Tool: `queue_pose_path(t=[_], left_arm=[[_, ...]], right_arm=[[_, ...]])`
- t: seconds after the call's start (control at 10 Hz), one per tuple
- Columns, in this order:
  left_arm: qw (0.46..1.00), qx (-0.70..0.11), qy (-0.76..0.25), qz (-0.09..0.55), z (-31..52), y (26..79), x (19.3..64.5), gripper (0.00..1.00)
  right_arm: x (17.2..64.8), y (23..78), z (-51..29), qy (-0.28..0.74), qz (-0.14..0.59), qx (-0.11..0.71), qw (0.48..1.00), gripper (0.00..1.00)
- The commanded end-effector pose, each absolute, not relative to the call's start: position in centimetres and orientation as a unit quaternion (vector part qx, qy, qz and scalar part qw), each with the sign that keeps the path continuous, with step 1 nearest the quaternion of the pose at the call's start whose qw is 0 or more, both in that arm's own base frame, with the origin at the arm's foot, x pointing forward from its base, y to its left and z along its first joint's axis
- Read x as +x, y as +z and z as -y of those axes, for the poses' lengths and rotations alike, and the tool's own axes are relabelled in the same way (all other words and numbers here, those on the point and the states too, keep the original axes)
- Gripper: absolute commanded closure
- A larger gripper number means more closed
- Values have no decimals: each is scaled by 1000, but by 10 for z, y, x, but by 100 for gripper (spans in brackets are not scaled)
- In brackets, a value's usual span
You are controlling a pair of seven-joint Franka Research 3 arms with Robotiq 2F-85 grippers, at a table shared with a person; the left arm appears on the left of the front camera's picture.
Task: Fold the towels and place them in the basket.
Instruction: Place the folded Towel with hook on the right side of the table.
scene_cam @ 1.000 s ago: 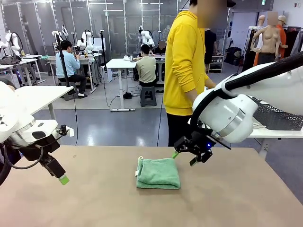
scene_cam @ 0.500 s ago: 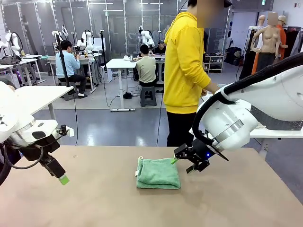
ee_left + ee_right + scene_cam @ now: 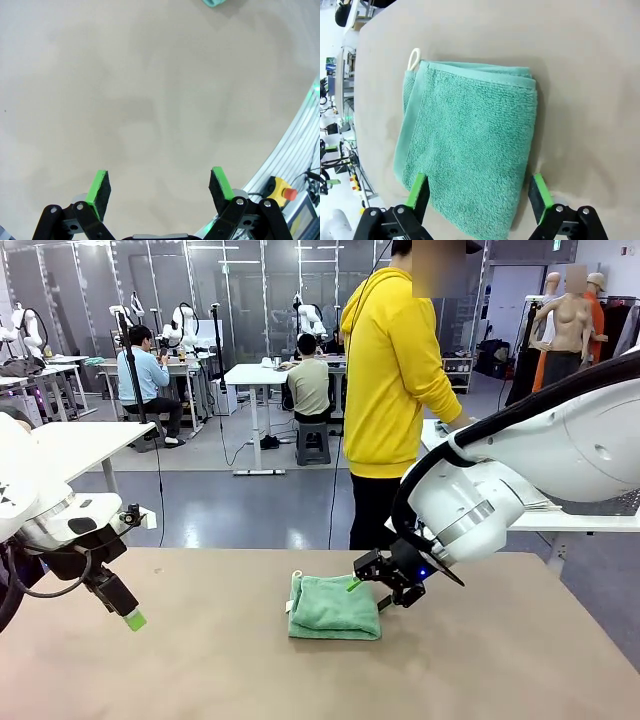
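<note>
Now the right gripper (image 3: 372,580) is hanging wide open and empty over the far right corner of the folded green towel (image 3: 335,607). Its pads (image 3: 419,186) are straddling the near end, and the cloth is running lengthwise away from them. The towel is lying mid-table (image 3: 200,670). The left gripper (image 3: 125,610), likewise open, is idling well apart, so the right arm is sitting nearer.

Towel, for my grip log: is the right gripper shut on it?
No, the right gripper stands wide open over one end of the green towel.
</note>
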State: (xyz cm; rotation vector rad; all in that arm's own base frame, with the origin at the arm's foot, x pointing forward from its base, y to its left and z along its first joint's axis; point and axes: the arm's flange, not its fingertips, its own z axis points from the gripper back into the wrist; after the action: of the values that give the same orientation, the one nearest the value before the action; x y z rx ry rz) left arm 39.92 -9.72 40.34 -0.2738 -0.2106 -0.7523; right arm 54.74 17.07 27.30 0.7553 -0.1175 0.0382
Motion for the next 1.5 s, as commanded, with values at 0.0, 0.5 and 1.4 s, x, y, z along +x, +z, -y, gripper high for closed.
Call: queue_pose_path(t=[0.0, 0.5, 1.4], left_arm=[[918, -127, -361, 100, 98, 404, 402, 0], [918, -127, -361, 100, 98, 404, 402, 0], [918, -127, -361, 100, 98, 404, 402, 0]], right_arm=[[553, 262, -178, 26, 58, 380, 923, 0], [551, 252, -190, 18, 60, 389, 919, 0], [545, 253, -200, -7, 81, 392, 917, 100]])
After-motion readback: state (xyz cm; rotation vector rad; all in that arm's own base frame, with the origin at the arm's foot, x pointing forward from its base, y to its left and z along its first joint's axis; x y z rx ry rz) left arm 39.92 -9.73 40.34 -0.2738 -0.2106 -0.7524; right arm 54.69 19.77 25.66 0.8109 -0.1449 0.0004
